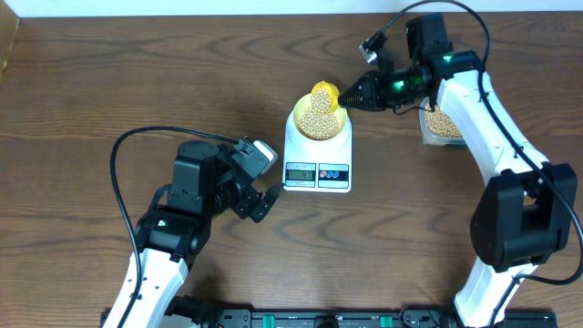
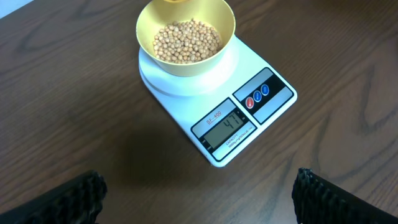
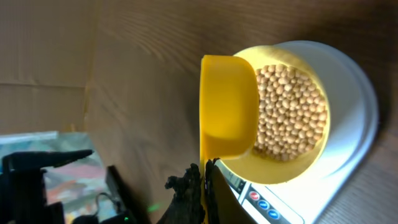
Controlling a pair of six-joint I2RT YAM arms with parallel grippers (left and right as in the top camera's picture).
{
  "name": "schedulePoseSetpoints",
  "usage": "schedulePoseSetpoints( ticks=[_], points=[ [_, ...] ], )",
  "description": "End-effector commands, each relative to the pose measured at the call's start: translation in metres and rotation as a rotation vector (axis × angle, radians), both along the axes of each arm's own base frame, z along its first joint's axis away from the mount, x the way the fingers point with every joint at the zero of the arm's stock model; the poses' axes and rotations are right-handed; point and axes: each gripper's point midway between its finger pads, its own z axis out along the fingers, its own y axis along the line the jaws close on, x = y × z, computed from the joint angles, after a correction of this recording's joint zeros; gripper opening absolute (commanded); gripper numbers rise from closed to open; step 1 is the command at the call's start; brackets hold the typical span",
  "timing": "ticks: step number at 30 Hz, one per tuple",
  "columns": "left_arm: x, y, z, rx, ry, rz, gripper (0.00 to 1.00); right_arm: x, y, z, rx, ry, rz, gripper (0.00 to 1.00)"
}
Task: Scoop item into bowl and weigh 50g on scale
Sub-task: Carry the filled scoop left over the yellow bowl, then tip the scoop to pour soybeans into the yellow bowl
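A pale-yellow bowl (image 1: 318, 123) stands on the white scale (image 1: 317, 173) at mid-table, holding a heap of tan beans (image 2: 186, 40). The scale's display (image 2: 225, 127) reads 47. My right gripper (image 1: 351, 94) is shut on the handle of a yellow scoop (image 1: 324, 94). In the right wrist view the scoop's cup (image 3: 227, 106) is tipped over the bowl's rim (image 3: 273, 171), beside the beans (image 3: 289, 112). My left gripper (image 1: 264, 202) stands open just left of the scale's front. Its fingers (image 2: 68, 199) are wide apart with bare table between them.
A clear tub of beans (image 1: 441, 123) sits at the right, partly under the right arm. A black cable (image 1: 123, 155) loops over the table left of the left arm. My left gripper shows at the left of the right wrist view.
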Motion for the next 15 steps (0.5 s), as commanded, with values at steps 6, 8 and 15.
schedulePoseSetpoints(
  ticks=[6, 8, 15],
  points=[
    [0.001, -0.001, 0.007, -0.011, -0.016, -0.006, 0.98, 0.009, 0.008, 0.01, -0.18, -0.139, 0.031, 0.01],
    [0.001, -0.001, 0.007, -0.011, -0.016, -0.006, 0.98, 0.006, 0.01, 0.009, -0.206, -0.148, 0.046, 0.01],
    [0.001, -0.001, 0.007, -0.011, -0.016, -0.007, 0.98, 0.001, 0.014, -0.001, -0.302, -0.175, 0.071, 0.01]
  ],
)
